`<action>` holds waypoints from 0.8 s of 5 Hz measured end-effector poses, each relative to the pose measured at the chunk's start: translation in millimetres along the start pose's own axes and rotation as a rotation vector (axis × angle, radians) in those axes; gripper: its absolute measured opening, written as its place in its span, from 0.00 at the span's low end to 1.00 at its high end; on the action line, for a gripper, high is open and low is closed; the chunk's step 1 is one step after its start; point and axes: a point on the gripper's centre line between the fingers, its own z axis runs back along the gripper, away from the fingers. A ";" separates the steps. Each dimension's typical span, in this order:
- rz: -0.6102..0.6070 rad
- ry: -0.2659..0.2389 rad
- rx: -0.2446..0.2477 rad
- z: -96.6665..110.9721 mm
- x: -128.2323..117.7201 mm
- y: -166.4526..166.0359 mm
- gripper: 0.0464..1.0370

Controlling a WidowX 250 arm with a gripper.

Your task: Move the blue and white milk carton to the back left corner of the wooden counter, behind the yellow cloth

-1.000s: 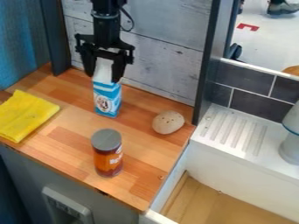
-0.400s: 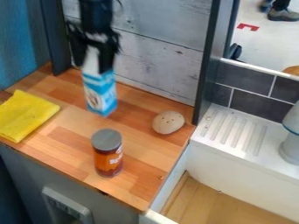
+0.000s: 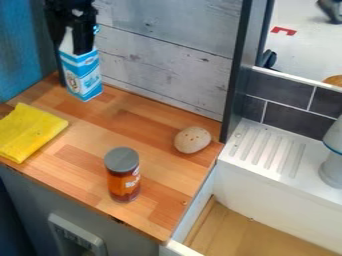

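The black gripper [image 3: 75, 42] is at the upper left, shut on the top of a blue and white carton [image 3: 82, 75]. The carton is upright over the back left corner of the wooden counter; whether its base touches the wood I cannot tell. A folded yellow cloth [image 3: 30, 131] lies below and left of the carton. Toward the counter's front stands an orange can with a grey lid [image 3: 123, 175]. A pale speckled oval object [image 3: 192, 140] rests near the right edge.
Behind the counter [image 3: 87, 169] rises a grey plank wall [image 3: 167, 60], with dark posts at both ends. To the right are a white sink with a ridged drainboard [image 3: 267, 152], dark tiles [image 3: 287, 101] and a grey-white object [image 3: 332, 167] at the view's edge.
The gripper has moved left with the carton, from the back middle of the counter to its back left corner. The cloth, can and oval object have stayed put.
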 end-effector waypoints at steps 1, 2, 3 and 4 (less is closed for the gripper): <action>0.014 0.032 0.025 -20.3 9.2 25.5 0.77; 0.009 0.037 0.063 -24.8 17.2 41.7 0.77; 0.029 0.048 0.064 -32.3 19.3 52.3 0.77; 0.092 0.024 0.044 -42.4 20.7 63.4 0.77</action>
